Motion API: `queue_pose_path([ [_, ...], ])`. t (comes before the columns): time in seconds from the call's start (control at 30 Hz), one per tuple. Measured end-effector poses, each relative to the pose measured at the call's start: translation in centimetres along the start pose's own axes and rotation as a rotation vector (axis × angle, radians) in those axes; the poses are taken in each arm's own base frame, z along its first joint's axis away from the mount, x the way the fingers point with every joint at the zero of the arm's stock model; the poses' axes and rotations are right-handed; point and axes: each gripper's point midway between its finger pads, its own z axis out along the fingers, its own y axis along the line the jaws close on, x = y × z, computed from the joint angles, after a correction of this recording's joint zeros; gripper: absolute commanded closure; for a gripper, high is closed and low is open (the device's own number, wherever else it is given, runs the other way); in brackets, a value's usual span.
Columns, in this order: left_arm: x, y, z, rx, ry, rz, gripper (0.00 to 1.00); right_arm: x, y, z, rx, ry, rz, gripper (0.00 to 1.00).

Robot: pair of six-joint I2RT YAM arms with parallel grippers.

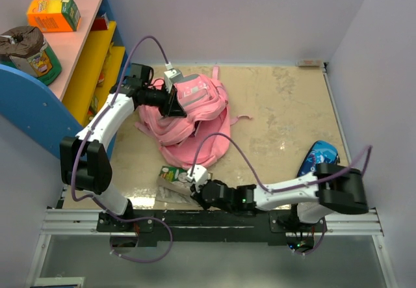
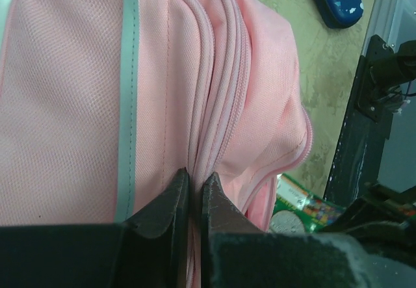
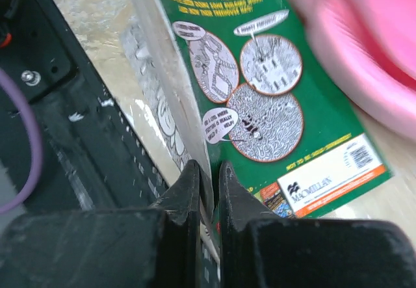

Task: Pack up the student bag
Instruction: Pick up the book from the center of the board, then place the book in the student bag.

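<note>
The pink student bag lies on the tabletop, its grey patch toward the far side. My left gripper is at its top, and in the left wrist view the jaws are shut on a fold of pink fabric beside the zip seam of the bag. A green book lies in front of the bag near the front rail. My right gripper is shut on the edge of the book, with the bag's pink rim just beyond it.
A small blue pouch lies at the right, near the right arm's base. A blue and yellow shelf at the left carries an orange box and a jar. The black mounting rail runs along the near edge.
</note>
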Motion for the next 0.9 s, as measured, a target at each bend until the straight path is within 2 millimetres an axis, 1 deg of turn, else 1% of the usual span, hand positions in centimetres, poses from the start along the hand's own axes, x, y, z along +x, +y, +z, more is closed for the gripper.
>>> queue_pose_path([
  [0.07, 0.0, 0.2, 0.0, -0.011, 0.001, -0.006, 1.00, -0.5, -0.3, -2.7, 0.047, -0.020, 0.036, 1.00],
  [0.13, 0.0, 0.2, 0.0, -0.013, 0.000, -0.014, 1.00, -1.8, -0.1, -5.4, 0.074, -0.064, 0.049, 1.00],
  [0.2, -0.1, 0.3, 0.0, -0.013, -0.001, -0.018, 1.00, -3.8, 0.2, -8.4, 0.080, -0.134, 0.063, 1.00],
  [0.27, -0.1, 0.3, 0.0, -0.012, 0.001, -0.021, 1.00, -5.9, 0.4, -11.1, 0.081, -0.196, 0.071, 1.00],
  [0.3, -0.1, 0.3, 0.0, -0.011, 0.003, -0.023, 1.00, -6.8, 0.4, -12.0, 0.086, -0.218, 0.072, 1.00],
  [0.4, 0.0, 0.3, 0.1, -0.010, 0.007, -0.028, 1.00, -10.5, -0.9, -14.5, 0.153, -0.300, 0.064, 1.00],
  [0.47, 0.1, 0.3, 0.0, -0.009, 0.009, -0.027, 1.00, -12.2, -1.9, -15.5, 0.213, -0.335, 0.049, 1.00],
  [0.53, 0.1, 0.3, 0.0, -0.009, 0.009, -0.024, 1.00, -13.3, -2.9, -16.3, 0.274, -0.352, 0.026, 1.00],
  [0.67, 0.1, 0.3, 0.0, -0.008, 0.011, -0.025, 1.00, -13.9, -4.4, -17.0, 0.360, -0.358, -0.053, 1.00],
  [0.8, 0.1, 0.1, -0.1, -0.003, 0.015, -0.018, 1.00, -14.3, -5.9, -17.3, 0.424, -0.350, -0.140, 1.00],
  [0.9, 0.2, -0.1, -0.3, 0.010, 0.029, 0.003, 1.00, -15.2, -7.8, -17.1, 0.480, -0.351, -0.171, 1.00],
])
